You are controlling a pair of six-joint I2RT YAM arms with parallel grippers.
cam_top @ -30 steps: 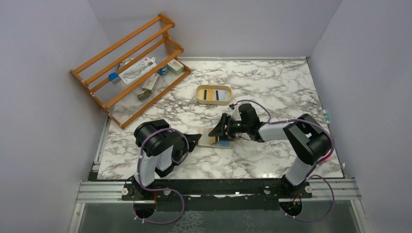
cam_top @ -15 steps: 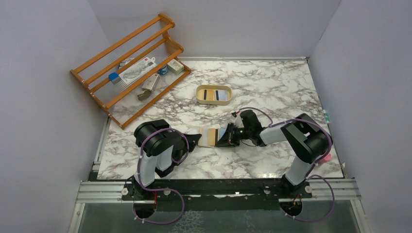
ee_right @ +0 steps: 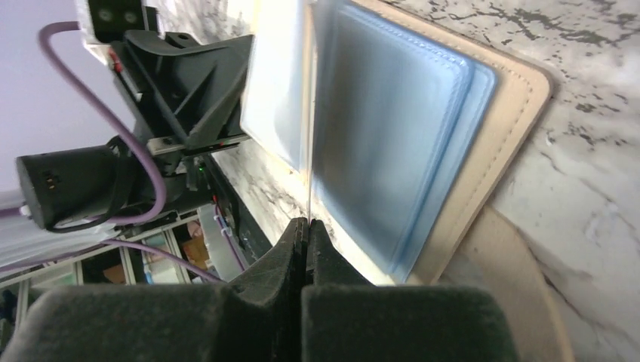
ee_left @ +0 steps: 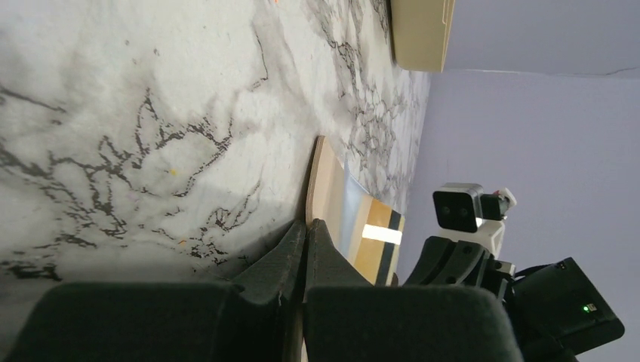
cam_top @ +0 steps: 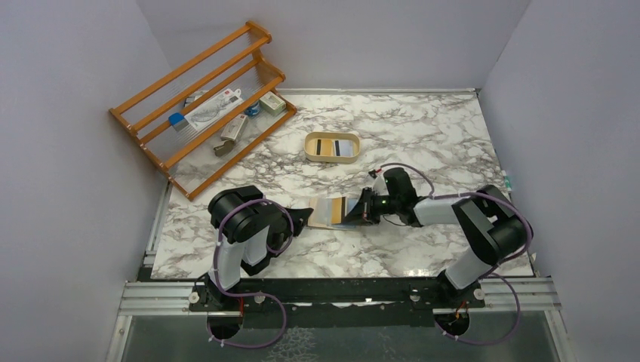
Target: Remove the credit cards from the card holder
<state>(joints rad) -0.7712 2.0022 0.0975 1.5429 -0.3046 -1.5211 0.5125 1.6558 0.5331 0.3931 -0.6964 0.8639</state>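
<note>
Open card holder (cam_top: 324,214) laid on marble table (cam_top: 423,136), its left edge pinched by left gripper (cam_top: 304,218), credit card (ee_left: 375,240) clamped edge-on by right gripper (cam_top: 360,214).

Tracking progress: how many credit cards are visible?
3. Two lie in the oval tray: a yellowish card and a whitish card. The third card is pinched in the right gripper's jaws at the card holder. Others may hide in its pockets.

1. The card holder (cam_top: 326,214), tan leather with blue pockets, lies open and flat near the middle of the desk's near edge.
2. A yellowish, black-striped credit card (ee_left: 370,260) sticks partway out.
</note>
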